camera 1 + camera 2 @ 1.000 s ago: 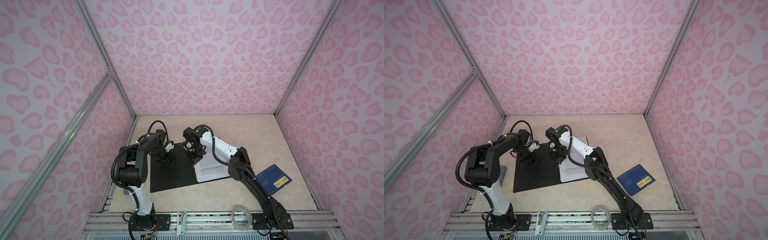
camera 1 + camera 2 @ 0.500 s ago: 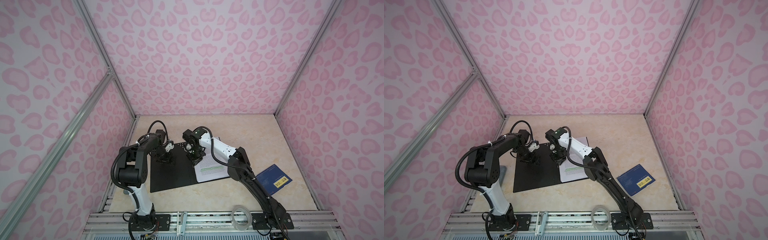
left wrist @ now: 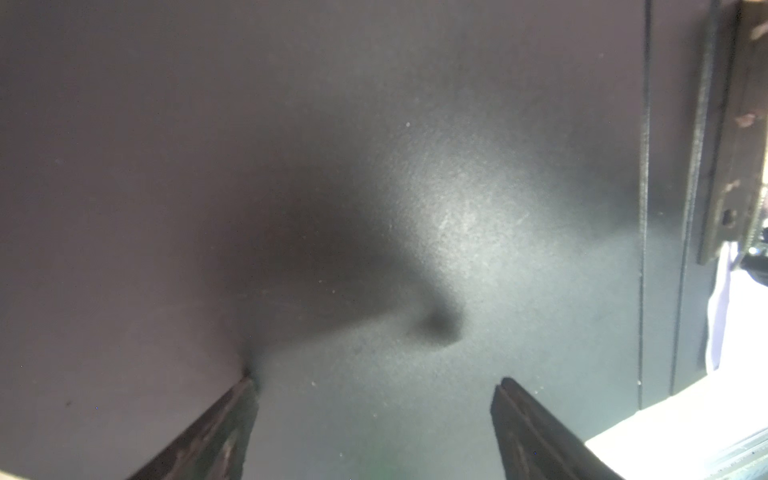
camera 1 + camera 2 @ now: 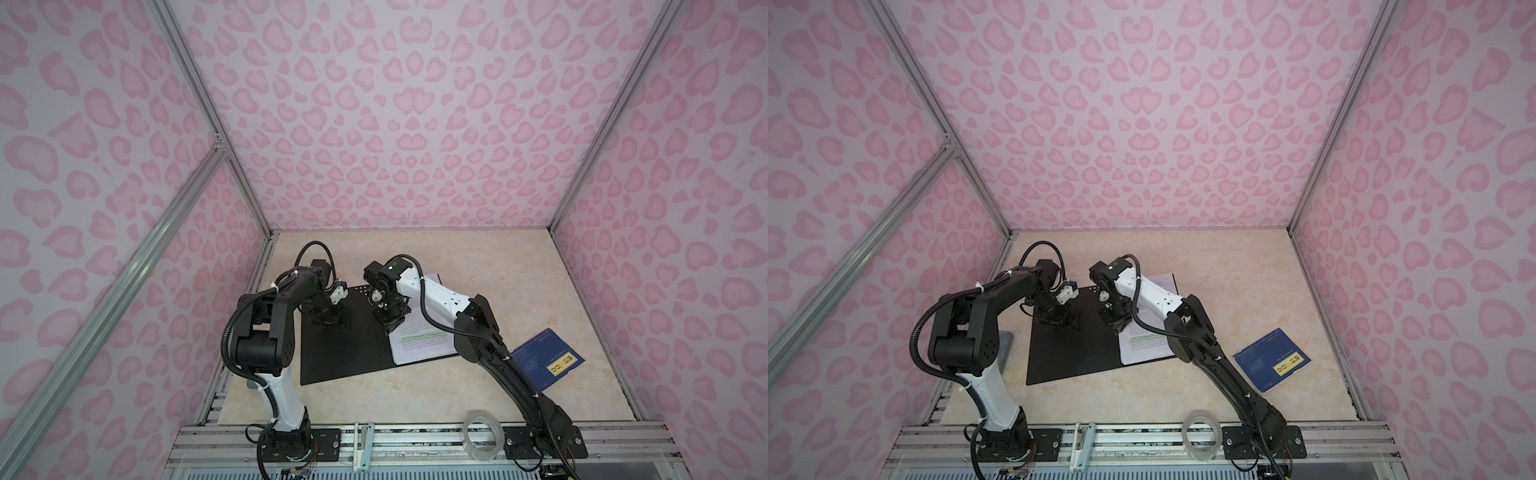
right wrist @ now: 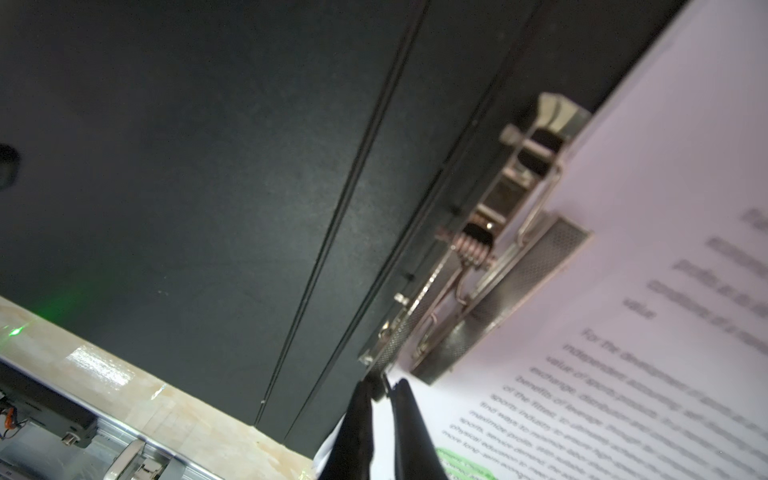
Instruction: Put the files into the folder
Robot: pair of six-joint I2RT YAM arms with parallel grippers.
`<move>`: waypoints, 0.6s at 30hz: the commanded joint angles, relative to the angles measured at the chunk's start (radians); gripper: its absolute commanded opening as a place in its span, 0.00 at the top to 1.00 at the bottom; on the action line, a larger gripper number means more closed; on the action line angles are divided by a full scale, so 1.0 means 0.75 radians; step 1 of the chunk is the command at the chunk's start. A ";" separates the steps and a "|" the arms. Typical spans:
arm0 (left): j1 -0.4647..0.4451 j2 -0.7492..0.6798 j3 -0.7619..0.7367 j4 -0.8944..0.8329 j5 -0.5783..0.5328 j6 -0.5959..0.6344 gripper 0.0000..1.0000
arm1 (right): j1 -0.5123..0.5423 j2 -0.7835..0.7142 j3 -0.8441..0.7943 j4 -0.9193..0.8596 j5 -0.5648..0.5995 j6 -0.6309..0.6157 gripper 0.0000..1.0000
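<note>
The folder (image 4: 345,353) lies open on the table (image 4: 478,266), black inside up. The files (image 4: 419,349) lie on its three-o'clock half, their edge under the clip (image 5: 494,266) at the spine. The left tool (image 3: 376,382) — released, fingers wide — rests tips-down on the nine-o'clock half. The right tool (image 5: 383,384) is clenched on the clip's lever tip — fingers almost together. A blue booklet (image 4: 544,361) lies at four o'clock from the folder.

The folder (image 5: 199,174) is showing a dull, grainy black inside. Its metal clip (image 5: 528,266) is shining, with a bumpy dotted plate, and the files (image 5: 648,158) are looking like smooth white paper. The tabletop (image 5: 137,386) is gleaming like polished stone.
</note>
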 commanded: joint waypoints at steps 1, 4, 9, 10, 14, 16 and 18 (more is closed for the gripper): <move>0.001 0.023 -0.022 0.023 0.040 0.012 0.08 | 0.004 0.035 -0.013 0.023 0.138 0.023 0.87; 0.001 0.023 -0.023 0.025 0.044 0.009 0.08 | 0.016 0.043 -0.014 0.020 0.164 0.032 0.87; 0.001 0.023 -0.021 0.026 0.044 0.011 0.08 | 0.032 0.057 -0.013 0.016 0.188 0.041 0.87; 0.001 0.021 -0.021 0.026 0.044 0.013 0.08 | 0.033 0.057 -0.013 0.015 0.190 0.042 0.87; 0.001 0.021 -0.023 0.030 0.046 0.016 0.08 | 0.041 0.057 -0.011 0.020 0.189 0.052 0.87; 0.003 0.021 -0.023 0.028 0.046 0.015 0.08 | 0.043 0.052 -0.008 0.020 0.182 0.054 0.87; 0.003 0.021 -0.023 0.028 0.046 0.018 0.08 | 0.046 0.047 -0.001 0.020 0.176 0.054 0.87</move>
